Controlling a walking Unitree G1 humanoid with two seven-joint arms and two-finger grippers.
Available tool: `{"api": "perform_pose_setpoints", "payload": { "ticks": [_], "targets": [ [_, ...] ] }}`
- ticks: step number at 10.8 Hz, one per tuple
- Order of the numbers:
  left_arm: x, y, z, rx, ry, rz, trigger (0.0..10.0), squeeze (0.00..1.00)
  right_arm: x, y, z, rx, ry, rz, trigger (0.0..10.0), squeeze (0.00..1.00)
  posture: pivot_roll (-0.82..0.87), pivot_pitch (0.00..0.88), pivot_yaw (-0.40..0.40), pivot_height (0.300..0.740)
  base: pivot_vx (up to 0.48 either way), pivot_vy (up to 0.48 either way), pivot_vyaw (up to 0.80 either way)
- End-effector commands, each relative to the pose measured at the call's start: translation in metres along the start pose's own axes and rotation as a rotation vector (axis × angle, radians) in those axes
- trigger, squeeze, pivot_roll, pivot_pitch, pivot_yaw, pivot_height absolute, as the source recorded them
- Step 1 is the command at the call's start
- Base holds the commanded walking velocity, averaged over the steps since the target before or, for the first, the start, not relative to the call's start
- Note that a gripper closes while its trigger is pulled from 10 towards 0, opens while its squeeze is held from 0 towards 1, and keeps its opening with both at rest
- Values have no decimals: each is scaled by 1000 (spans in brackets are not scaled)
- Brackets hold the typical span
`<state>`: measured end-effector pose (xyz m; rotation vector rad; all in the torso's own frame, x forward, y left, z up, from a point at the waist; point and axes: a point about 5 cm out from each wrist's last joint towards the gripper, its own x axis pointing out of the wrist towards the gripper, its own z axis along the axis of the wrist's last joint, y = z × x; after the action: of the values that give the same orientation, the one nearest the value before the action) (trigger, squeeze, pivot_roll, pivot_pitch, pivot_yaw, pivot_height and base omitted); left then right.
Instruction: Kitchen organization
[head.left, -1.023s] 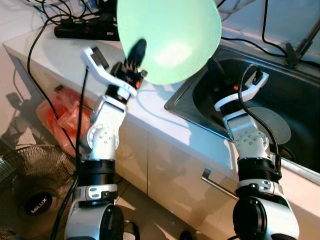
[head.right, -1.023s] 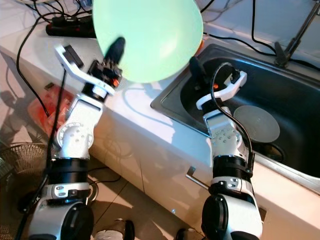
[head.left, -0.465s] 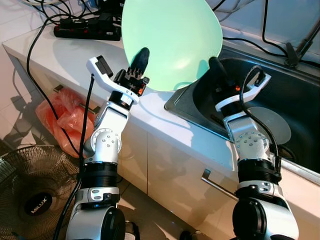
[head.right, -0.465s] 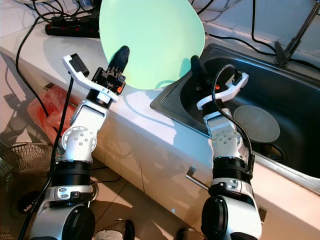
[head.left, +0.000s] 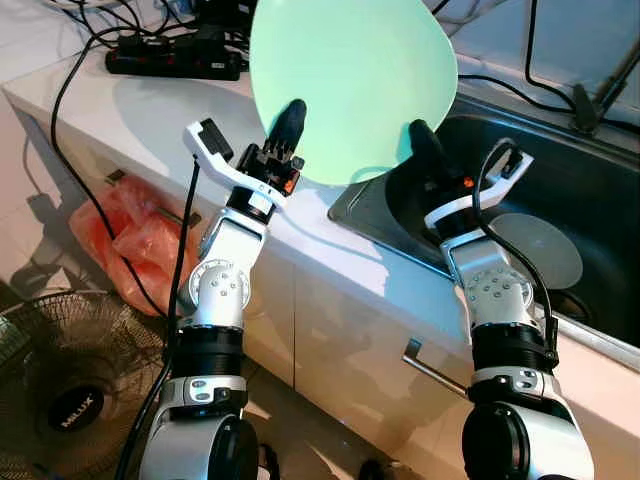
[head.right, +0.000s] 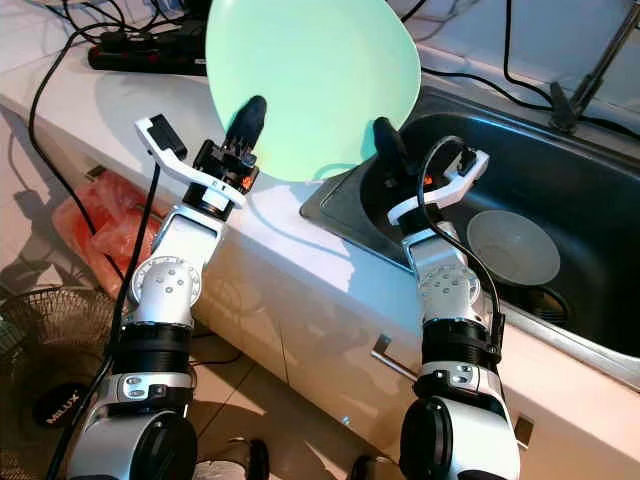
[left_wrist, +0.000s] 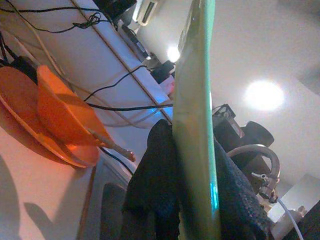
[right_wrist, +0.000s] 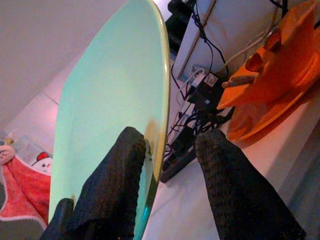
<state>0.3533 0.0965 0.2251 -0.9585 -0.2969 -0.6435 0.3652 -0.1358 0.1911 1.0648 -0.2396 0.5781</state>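
While left pincer (left_wrist: 192, 200) clamps green plate (head.left: 350, 80) rim, right pincer (right_wrist: 167, 165) straddles opposite rim, agape.

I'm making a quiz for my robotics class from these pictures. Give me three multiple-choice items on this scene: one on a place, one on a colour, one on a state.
1. Where does the white bowl lie?
A. in the sink
B. on the floor
C. on the counter

2. What colour is the raised plate?
A. orange
B. pale green
C. black

3. How is the plate held?
A. flat on the counter
B. by the left pincer alone
C. raised, with both pincers on its rim

Answers:
1 A: the bowl sits on the bottom of the dark sink.
2 B: the plate is pale green.
3 C: the left pincer grips the lower rim, the right pincer straddles the other edge, and the plate is up above the counter.
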Motion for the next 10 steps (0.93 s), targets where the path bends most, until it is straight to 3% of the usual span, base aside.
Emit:
{"api": "perform_pose_setpoints", "payload": {
  "ticks": [1,7,8,9,10],
  "targets": [
    [4,-9,-1,-32,-12,-55,10000,0,0,3,2,-3,-5,22,10000,0,53,86,-37,740,0,0,0],
    [0,-5,-17,-78,37,-38,10000,0,1,4,0,8,-11,12,10000,0,56,108,-28,740,0,0,0],
    [0,-5,-17,-78,38,-36,10000,0,1,4,0,9,-12,13,3176,0,56,108,-28,740,0,0,0],
    [0,-5,-17,-78,37,-35,10000,0,1,4,0,9,-16,11,0,0,56,110,-28,740,0,0,0],
    [0,-4,-19,-77,44,-31,10000,0,1,4,0,10,-17,10,0,0,57,112,-28,740,0,0,0]
  ]
}}
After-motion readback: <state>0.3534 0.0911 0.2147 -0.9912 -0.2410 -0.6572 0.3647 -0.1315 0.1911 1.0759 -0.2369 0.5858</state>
